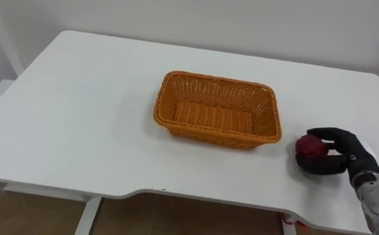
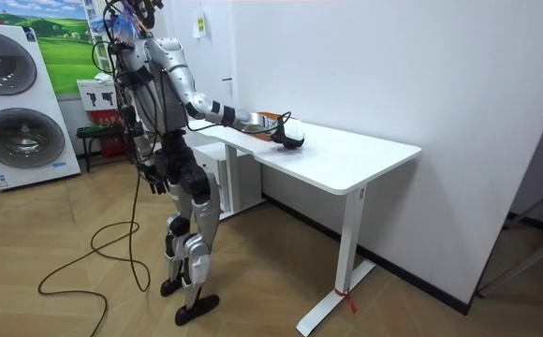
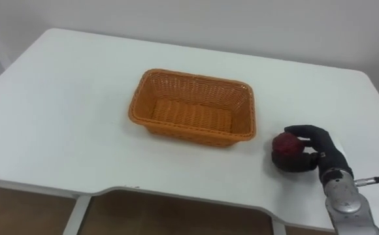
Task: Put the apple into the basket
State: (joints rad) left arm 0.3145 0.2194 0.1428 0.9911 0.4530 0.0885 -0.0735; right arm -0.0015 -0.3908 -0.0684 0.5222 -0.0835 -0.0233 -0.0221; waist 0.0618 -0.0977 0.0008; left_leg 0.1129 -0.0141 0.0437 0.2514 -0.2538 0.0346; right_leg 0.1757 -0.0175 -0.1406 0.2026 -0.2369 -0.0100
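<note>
One rectangular orange woven wicker basket (image 1: 217, 109) is counted. One round dark red apple (image 1: 311, 147) is counted. One white flat-topped table (image 1: 78, 117) is seen, and one black-fingered right hand (image 1: 353, 155). In the room view, one green landscape poster (image 2: 61, 47) is counted.

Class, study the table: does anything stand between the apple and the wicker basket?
Nothing visible does. The right hand is curled round the apple on the table, to the right of the empty basket; bare tabletop lies between them. Only the basket's own right wall would need clearing.
</note>
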